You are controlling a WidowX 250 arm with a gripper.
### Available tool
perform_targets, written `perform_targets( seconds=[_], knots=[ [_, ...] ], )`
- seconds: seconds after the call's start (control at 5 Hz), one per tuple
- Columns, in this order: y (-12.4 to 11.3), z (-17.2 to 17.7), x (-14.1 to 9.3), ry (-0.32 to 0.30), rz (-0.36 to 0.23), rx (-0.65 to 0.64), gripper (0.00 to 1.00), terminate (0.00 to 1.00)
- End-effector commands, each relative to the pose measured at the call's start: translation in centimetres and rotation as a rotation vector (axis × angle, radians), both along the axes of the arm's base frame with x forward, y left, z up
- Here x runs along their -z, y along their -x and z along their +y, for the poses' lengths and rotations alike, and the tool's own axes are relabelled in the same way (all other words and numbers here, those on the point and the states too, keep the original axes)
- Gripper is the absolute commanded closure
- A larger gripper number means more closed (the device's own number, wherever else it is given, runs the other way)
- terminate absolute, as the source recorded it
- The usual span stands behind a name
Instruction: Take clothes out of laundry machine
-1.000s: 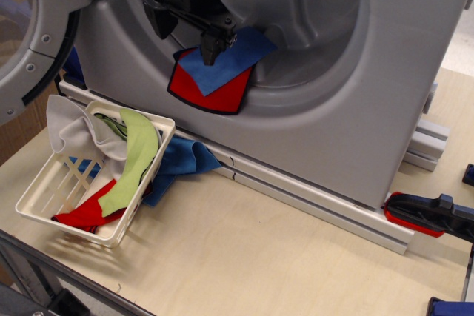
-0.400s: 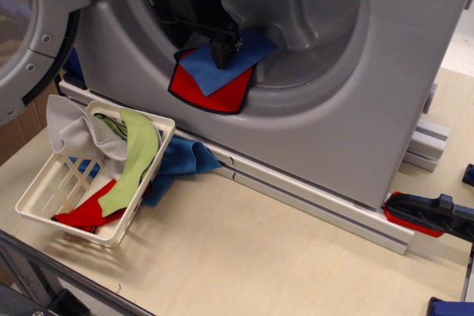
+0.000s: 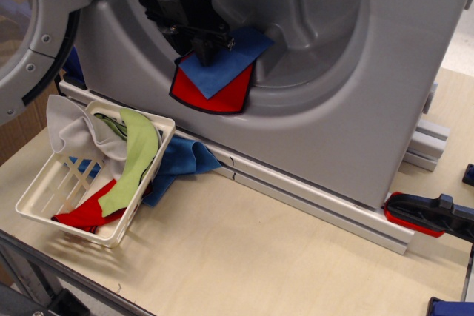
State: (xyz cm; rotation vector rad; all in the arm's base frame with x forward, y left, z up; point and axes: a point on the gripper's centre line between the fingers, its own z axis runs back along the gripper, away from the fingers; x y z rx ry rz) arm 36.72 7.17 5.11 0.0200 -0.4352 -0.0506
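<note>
The laundry machine (image 3: 355, 109) is a large grey box with a wide round drum recess, and its windowed door (image 3: 29, 27) is swung open at the left. In the recess lie the clothes: a flat blue cloth (image 3: 222, 68) on top of a red cloth (image 3: 218, 98) with a dark edge. My black gripper (image 3: 207, 51) reaches down into the drum, and its tip touches the blue cloth's upper left part. The dark fingers blend together, so I cannot tell how the jaws stand.
A white lattice basket (image 3: 44, 201) stands on the wooden table at the front left. It holds a pale grey cloth, a lime-green strip and a red cloth. A bulkier blue cloth (image 3: 181, 160) lies beside it. A red-and-black clamp (image 3: 422, 216) sits at the right.
My gripper has dipped lower into the drum and shifted slightly left, from just above the blue cloth to touching it. The blue cloth's right corner has shifted a little.
</note>
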Motion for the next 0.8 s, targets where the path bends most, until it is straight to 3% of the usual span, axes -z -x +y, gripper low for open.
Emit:
perform_targets(
  seconds=[0.0,0.4,0.6],
  knots=[
    [-0.6,0.2,-2.7,-0.102,-0.008,-0.061,1.00,0.00],
    [1.7,0.8,-5.9,-0.138,0.005,-0.173,1.00,0.00],
    [5.0,0.4,-6.8,-0.162,0.131,-0.289,1.00,0.00]
  ],
)
